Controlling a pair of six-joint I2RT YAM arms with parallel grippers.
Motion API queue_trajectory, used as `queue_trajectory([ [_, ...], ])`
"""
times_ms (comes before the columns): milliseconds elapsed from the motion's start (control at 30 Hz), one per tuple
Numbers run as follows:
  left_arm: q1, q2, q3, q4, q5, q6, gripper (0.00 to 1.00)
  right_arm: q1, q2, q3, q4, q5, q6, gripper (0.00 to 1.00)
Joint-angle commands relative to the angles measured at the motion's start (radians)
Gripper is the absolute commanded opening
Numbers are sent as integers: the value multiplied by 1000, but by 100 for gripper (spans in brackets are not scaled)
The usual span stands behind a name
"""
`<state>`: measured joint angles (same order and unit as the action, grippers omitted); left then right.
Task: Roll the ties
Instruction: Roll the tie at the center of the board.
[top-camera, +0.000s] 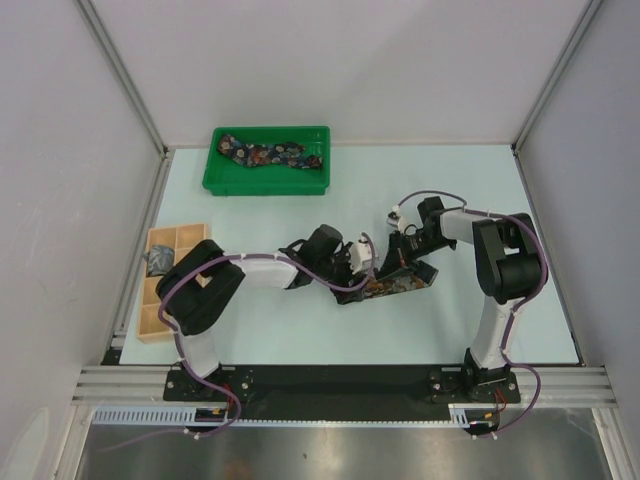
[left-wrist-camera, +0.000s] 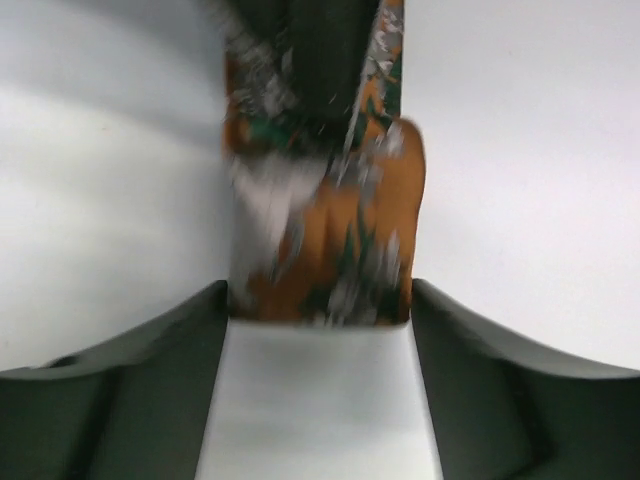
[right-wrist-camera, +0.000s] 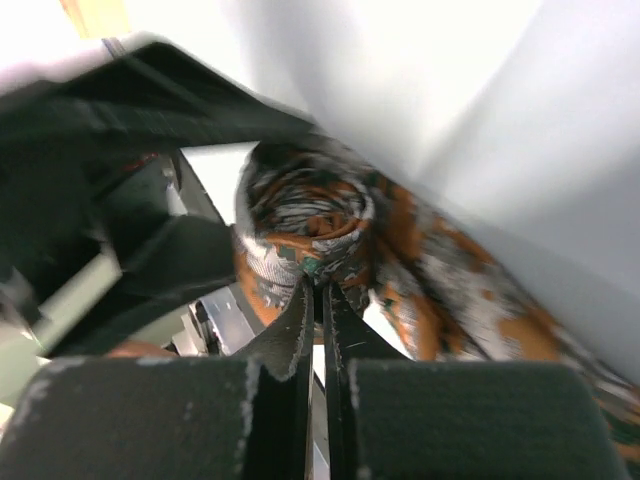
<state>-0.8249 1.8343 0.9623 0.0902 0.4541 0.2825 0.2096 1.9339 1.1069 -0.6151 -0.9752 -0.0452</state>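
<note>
Seen from above, both arms reach from the 6 o'clock edge of the pale table (top-camera: 300, 330) to meet just right of centre, over the rust-brown tie (top-camera: 400, 283) that lies there.

The left gripper (left-wrist-camera: 318, 300) comes in from 9 o'clock with its jaws wide apart. In its wrist view the tie's near edge fills the gap between the two tips and the patterned fabric runs on toward 12 o'clock. The blur hides whether either finger touches it.

The right gripper (right-wrist-camera: 322, 288) comes in from 3 o'clock. Its jaws are closed almost flush, with the tips against the lower edge of the tie's coiled end (right-wrist-camera: 305, 215). I cannot tell whether a layer of cloth is pinched between them.

At 9 o'clock, against the left wall, a wooden compartment box (top-camera: 150, 325) holds a grey-blue tie (top-camera: 160, 261) in one cell. Farthest off, at about 11 o'clock, a green tray (top-camera: 215, 180) holds a dark navy floral tie (top-camera: 275, 155) lying loose along its length.
</note>
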Motion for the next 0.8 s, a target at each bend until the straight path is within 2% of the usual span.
queue_trajectory([
  [0, 33, -70, -60, 175, 130, -149, 85, -12, 66, -30, -6, 233, -64, 0],
  [267, 3, 22, -83, 406, 164, -244, 89, -7, 77, -7, -51, 348, -59, 0],
  [400, -11, 71, -82, 479, 141, -252, 89, 25, 79, 2, -80, 391, -64, 0],
  [500, -20, 111, -62, 491, 109, -230, 85, 56, 102, 14, -101, 406, -74, 0],
  [600, -29, 134, -45, 480, 92, -191, 76, 76, 119, 18, -94, 412, -74, 0],
  [700, -40, 131, -28, 419, 52, -142, 57, 91, 143, 37, -81, 382, -61, 0],
  [733, -43, 128, -14, 358, 37, -125, 44, 91, 148, 44, -78, 371, -50, 0],
  [767, -46, 123, -5, 318, 9, -111, 38, 96, 149, 51, -63, 353, -45, 0],
])
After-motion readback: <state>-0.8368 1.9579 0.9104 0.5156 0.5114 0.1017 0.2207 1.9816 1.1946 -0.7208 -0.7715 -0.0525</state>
